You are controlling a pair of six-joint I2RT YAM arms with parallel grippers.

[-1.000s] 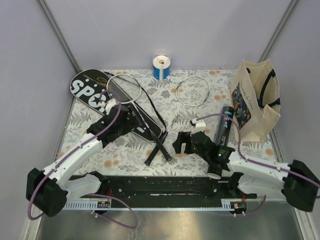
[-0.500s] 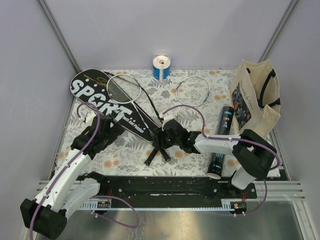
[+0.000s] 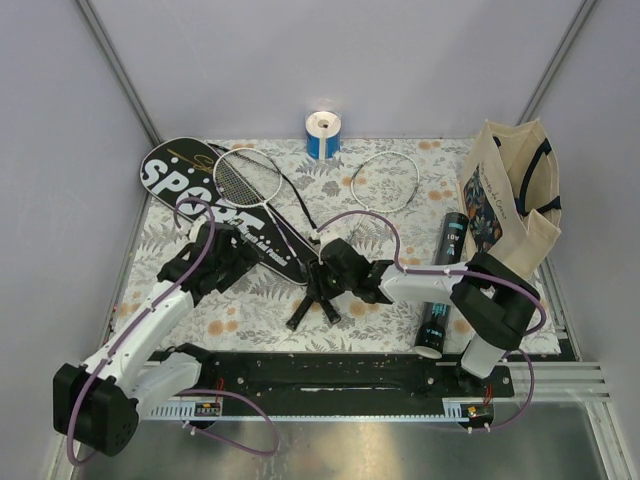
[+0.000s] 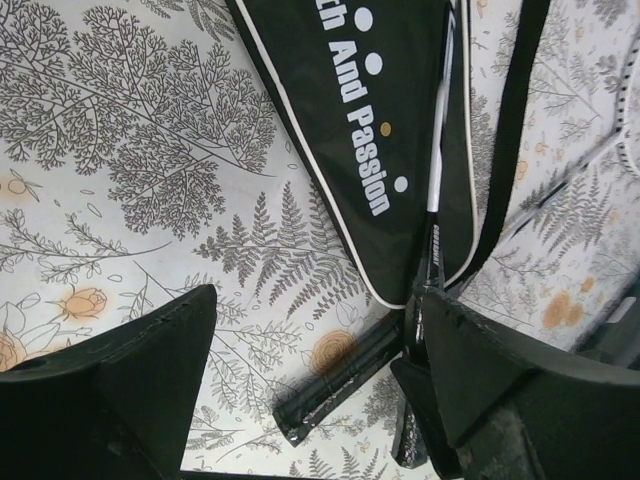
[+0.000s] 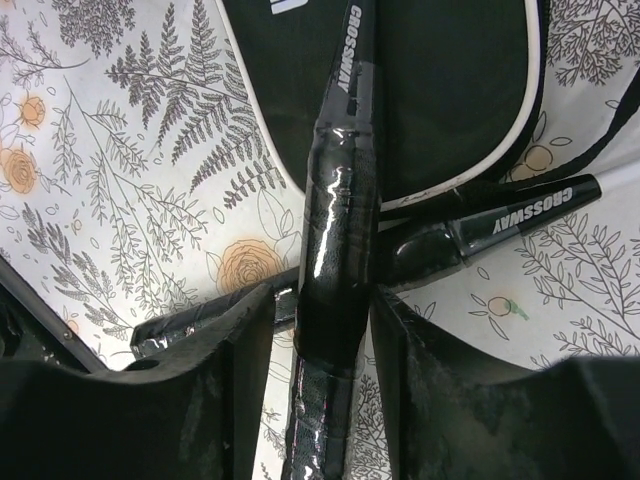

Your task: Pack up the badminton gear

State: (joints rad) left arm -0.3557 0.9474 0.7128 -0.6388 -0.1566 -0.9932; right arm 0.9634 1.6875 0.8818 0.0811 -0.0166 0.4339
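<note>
Near field: crossed handles of the two rackets. The right gripper (image 5: 322, 305) stands half-closed astride the upper handle (image 5: 338, 230). One pad lies against it and a sliver of gap shows at the other, so a firm hold cannot be told. The second handle (image 5: 500, 225) passes beneath, touching the first.

Handling (judged): the racket is light, with a stiff grip, a thin whippy shaft and fragile strings. The handle's glossy wrap looks slippery. The handle is the right place to hold, close to its shaft end, since the long lever will swing the head.

Middle field: the left gripper (image 4: 315, 305) is wide open with nothing in it, above the mat just off the narrow end of the cover (image 4: 340, 120).

Axis: the straddled racket runs diagonally from near centre to far left, its head (image 3: 243, 178) lying on the cover's wide end. The second racket (image 3: 385, 180) points far right.

The tube (image 3: 452, 235) lies right of the handles, lengthwise near-to-far.
</note>
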